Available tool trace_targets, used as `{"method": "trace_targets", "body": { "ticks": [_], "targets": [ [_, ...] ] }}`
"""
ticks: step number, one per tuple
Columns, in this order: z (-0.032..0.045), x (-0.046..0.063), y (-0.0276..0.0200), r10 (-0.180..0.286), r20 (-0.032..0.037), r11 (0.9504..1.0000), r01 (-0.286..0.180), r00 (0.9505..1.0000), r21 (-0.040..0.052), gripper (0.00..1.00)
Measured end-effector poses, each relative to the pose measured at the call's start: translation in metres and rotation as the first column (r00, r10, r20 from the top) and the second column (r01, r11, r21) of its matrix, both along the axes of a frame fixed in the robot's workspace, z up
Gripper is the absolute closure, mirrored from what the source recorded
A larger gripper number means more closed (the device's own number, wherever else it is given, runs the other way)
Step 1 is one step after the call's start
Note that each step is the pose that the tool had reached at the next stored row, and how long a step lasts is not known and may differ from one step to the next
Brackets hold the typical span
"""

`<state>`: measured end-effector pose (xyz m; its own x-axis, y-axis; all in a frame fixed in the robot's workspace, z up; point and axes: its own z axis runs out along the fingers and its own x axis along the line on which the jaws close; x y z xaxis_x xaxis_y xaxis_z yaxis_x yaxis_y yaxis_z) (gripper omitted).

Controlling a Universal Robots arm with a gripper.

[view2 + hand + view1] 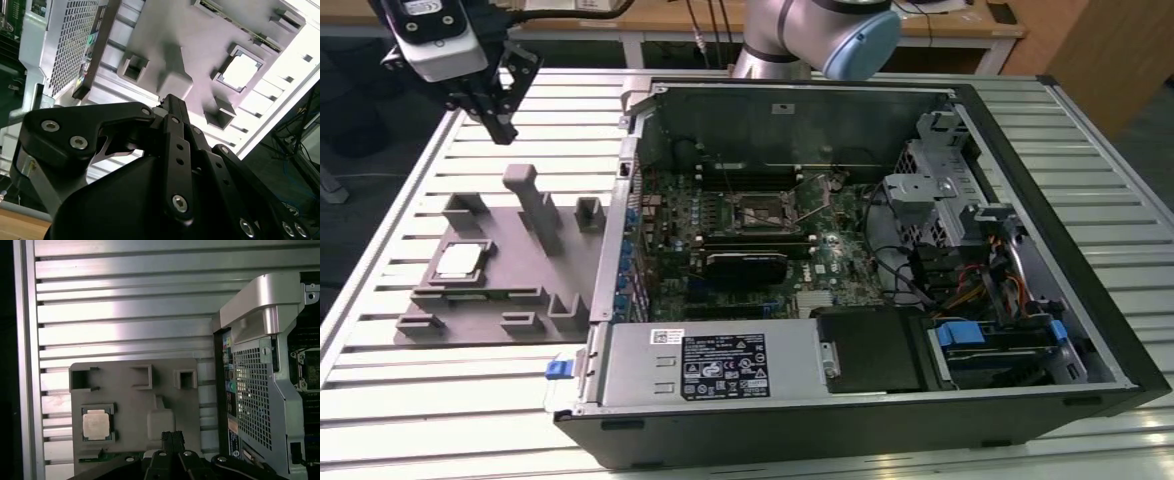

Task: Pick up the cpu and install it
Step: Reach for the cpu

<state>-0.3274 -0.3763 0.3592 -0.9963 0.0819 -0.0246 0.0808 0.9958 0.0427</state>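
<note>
The cpu is a small silvery square lying flat in a recess of the grey fixture tray, at the exterior view's left of the open computer case. Both wrist views show the cpu in its recess. My gripper hangs high above the table, over the tray near its tall post and well away from the cpu. Its black fingers are shut together with nothing between them. The motherboard's socket sits inside the case with its metal frame.
The open computer case lies on its side on the slatted metal table. A tall grey post and smaller blocks rise from the tray. The power supply and cables fill the case's near side.
</note>
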Motion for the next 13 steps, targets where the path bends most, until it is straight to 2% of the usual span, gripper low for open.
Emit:
{"method": "trace_targets", "body": {
  "ticks": [13],
  "targets": [
    [-0.0127,-0.022,0.0007,0.0,0.0,1.0,0.0,1.0,-0.0021,0.89]
  ]
}}
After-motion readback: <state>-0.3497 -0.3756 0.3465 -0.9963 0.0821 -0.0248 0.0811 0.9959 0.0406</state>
